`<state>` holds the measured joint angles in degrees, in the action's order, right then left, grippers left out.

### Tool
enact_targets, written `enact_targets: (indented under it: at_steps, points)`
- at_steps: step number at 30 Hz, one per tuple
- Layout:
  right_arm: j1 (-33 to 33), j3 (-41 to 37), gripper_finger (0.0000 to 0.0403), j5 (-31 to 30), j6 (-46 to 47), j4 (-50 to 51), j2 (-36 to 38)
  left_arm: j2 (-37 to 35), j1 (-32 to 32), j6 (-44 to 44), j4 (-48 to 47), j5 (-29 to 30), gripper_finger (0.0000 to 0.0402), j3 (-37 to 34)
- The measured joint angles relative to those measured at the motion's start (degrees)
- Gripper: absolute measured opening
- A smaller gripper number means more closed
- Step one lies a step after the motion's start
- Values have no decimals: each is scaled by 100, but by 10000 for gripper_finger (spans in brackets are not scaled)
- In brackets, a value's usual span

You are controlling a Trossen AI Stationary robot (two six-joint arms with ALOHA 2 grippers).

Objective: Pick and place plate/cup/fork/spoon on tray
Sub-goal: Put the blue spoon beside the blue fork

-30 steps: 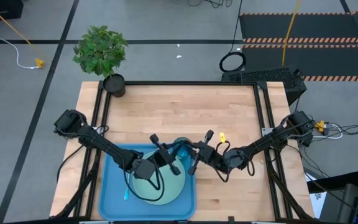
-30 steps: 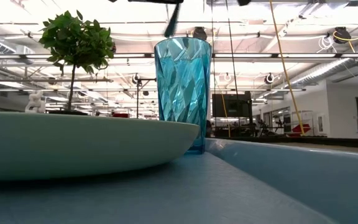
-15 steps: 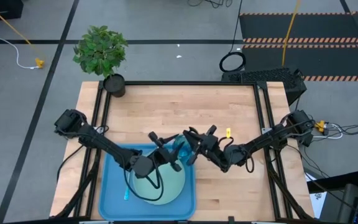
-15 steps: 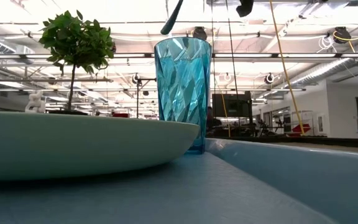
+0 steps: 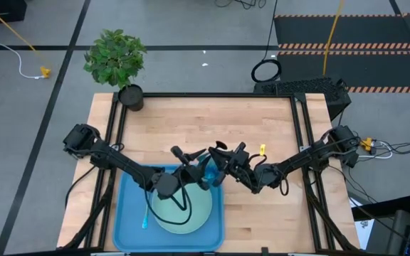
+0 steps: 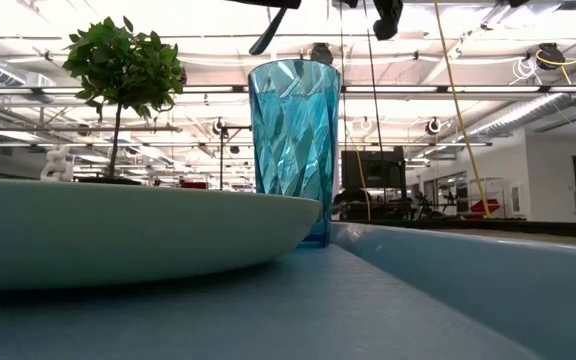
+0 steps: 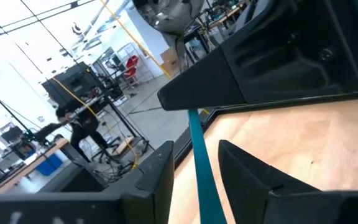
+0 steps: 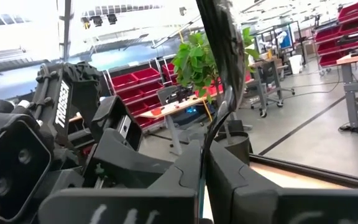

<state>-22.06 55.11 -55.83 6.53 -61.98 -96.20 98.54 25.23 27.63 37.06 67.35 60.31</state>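
The blue tray [image 5: 130, 227] lies at the table's near left. On it are the mint plate [image 5: 184, 211], the teal cup [image 5: 207, 173], upright at its far right corner, and a light blue-handled fork [image 5: 146, 213] left of the plate. My right gripper [image 5: 226, 155] is shut on the spoon [image 8: 219, 50] above the cup. The spoon's dark end [image 6: 268, 35] shows beyond the cup [image 6: 293, 150]. My left gripper [image 5: 189, 160] is open. Its fingers stand on either side of the spoon's blue handle [image 7: 199, 155] without plainly touching it. My right gripper pinches the spoon between its two fingers, about where the blue handle meets the dark neck [image 8: 202, 155]. The dark shiny bowl end sticks out past the fingertips and the handle runs toward my left gripper. The spoon is lifted clear above the cup, tilted.
A potted plant [image 5: 130, 96] stands at the table's far left corner. Bare wooden table [image 5: 212, 121] lies beyond the tray and to its right. The two arms meet closely over the tray's far right corner.
My right gripper has moved toward the table's far edge and a little left, turning as it went, and has come up close to my left gripper. My left gripper has shifted slightly toward the far edge. The spoon's dark end has swung beyond the cup.
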Motion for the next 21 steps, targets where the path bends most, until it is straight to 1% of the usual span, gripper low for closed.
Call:
enact_targets:
  at_steps: [10, 14, 21]
  points:
    - [4, 0, 0, 52, 209, 125, 0, 4, 9, 161, -2, 4, 69, 0]
    - [6, 0, 0, 192, 521, 302, 0, 7, 13, 173, 0, 4, 54, 0]
    - [11, 0, 1, 189, 478, 354, 0, 9, 46, 162, 7, 57, 36, -2]
